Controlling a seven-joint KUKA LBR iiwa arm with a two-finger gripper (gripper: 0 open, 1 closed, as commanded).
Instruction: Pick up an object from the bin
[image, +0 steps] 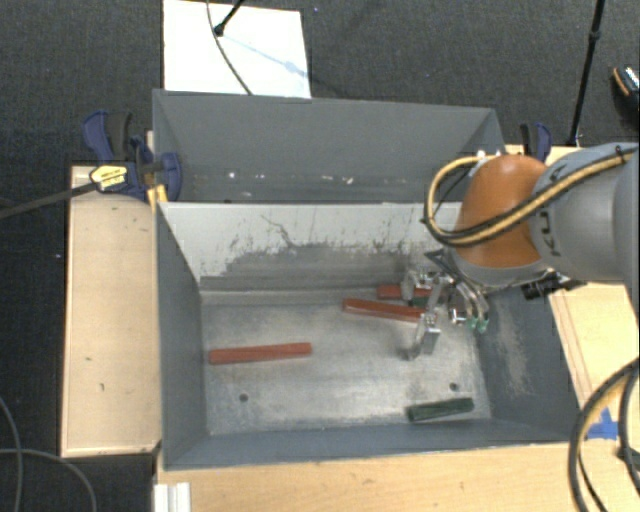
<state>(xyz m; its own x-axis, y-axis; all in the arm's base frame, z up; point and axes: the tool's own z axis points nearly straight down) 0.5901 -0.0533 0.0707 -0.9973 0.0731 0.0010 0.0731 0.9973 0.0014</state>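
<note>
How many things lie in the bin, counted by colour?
Red sticks: 3, one at the left, one mid-bin, a short one just behind it, partly hidden.
Dark green sticks: 2
Total: 5

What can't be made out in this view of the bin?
Camera view, four things:
1. The red stick has its right end under the gripper, so contact between them cannot be told.
2. The short red piece behind it is partly covered by the wrist.
3. The far right corner of the bin is hidden by the arm's orange cover.
4. The dark green stick at the gripper is partly hidden.
</note>
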